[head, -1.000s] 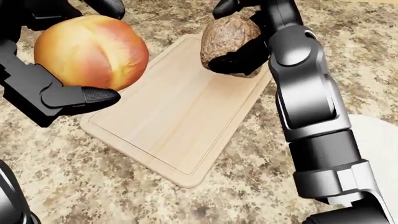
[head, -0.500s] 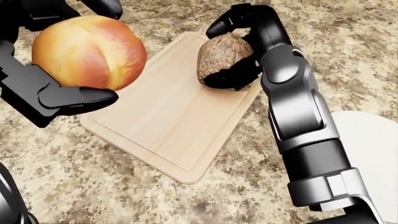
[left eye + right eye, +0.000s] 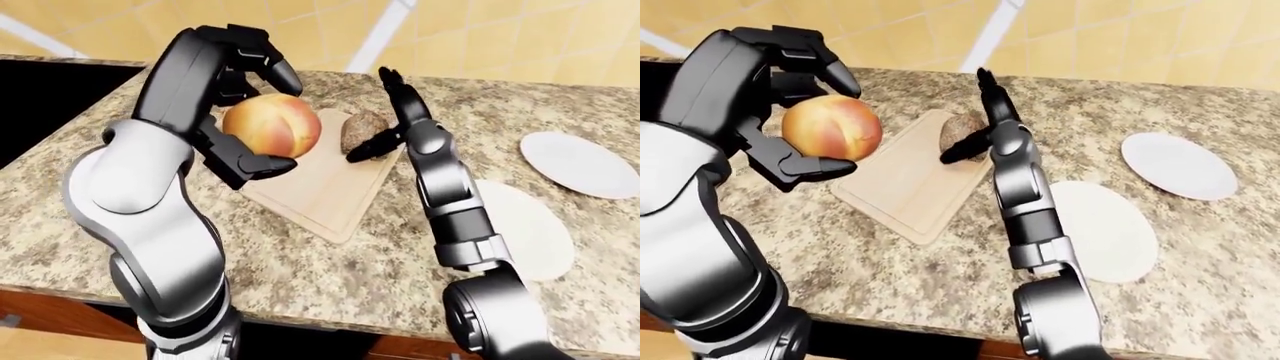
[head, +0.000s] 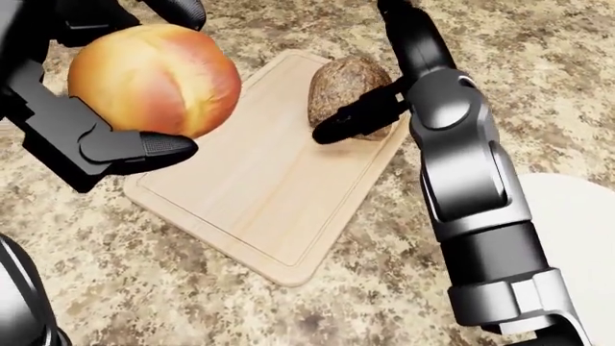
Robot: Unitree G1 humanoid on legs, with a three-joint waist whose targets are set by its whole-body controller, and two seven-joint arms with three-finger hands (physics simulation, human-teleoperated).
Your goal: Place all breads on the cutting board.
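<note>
Right hand point(image 4: 384, 79), fingers spread apart, rests beside a brown loaf point(image 4: 348, 94) on the cutting board point(image 4: 259, 187), while left-hand point(image 4: 86, 108) fingers clamp a golden bun point(image 4: 153, 79) above it, ready for placing.

You have the round golden-orange bread roll point(image 4: 153, 78) with its reddish blush up in the upper left of the head view, clear of the counter. The dark brown, egg-shaped rough-crusted loaf point(image 4: 348, 92) rests on the upper right corner of the pale rectangular wooden cutting board point(image 4: 259, 184), which lies flat and diagonal at centre frame.
</note>
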